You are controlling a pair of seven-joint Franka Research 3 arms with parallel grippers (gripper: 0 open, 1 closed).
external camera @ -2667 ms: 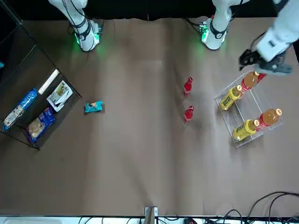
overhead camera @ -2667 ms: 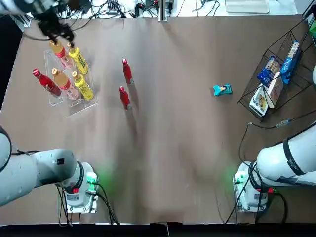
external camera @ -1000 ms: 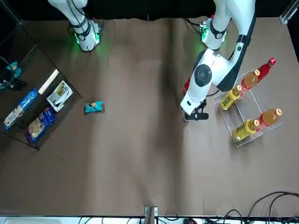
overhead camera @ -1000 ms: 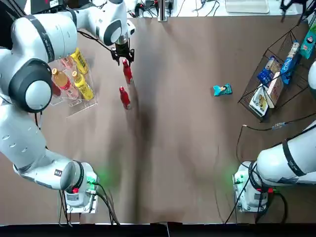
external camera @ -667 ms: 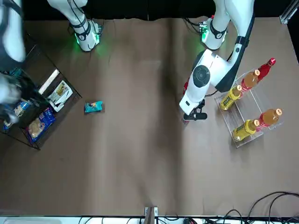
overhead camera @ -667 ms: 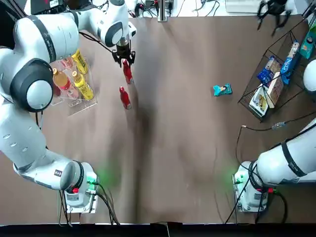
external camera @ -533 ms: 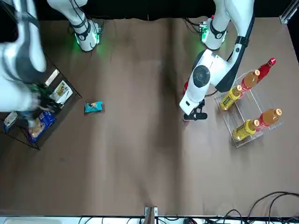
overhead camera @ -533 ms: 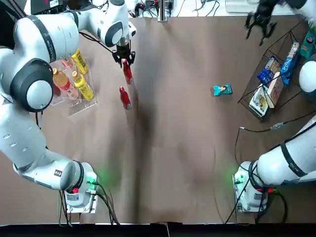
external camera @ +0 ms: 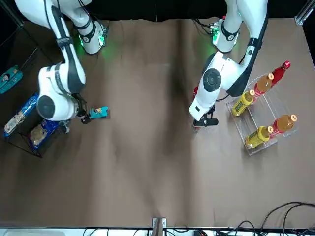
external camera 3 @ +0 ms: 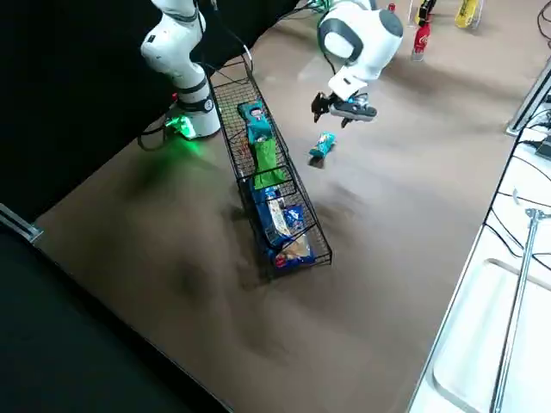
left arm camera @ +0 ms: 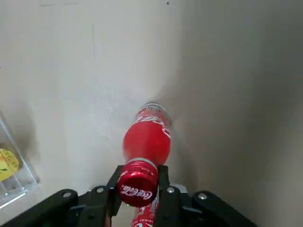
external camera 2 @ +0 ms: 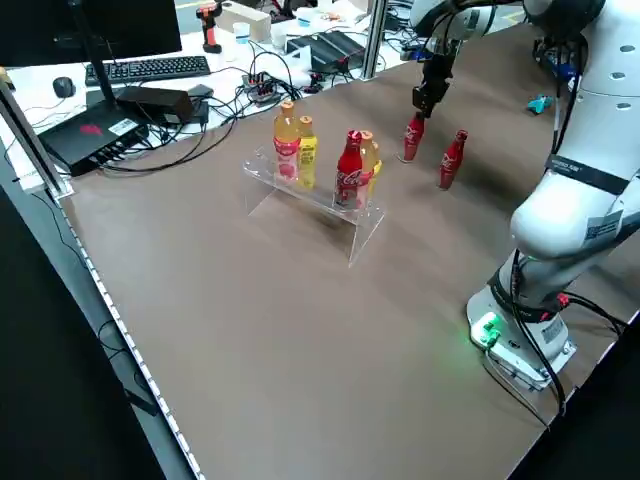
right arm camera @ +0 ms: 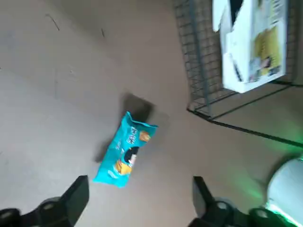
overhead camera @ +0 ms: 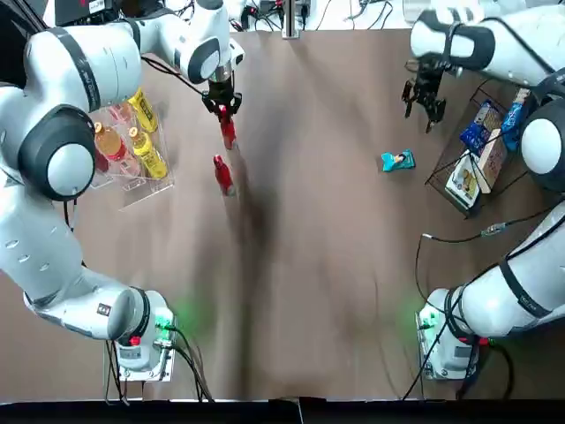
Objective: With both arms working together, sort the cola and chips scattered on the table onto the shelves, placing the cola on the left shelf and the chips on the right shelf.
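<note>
L gripper (overhead camera: 221,103) now clamped on a standing cola bottle (overhead camera: 228,129) by its cap, near the clear rack (overhead camera: 132,181); lift probably next. R gripper (overhead camera: 422,95), fingers spread, has swung from the wire basket (overhead camera: 494,88) toward the teal chips (overhead camera: 398,161) on the table, beside the basket.

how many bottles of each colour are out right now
red bottles: 3
orange bottles: 2
yellow bottles: 2
total: 7
</note>
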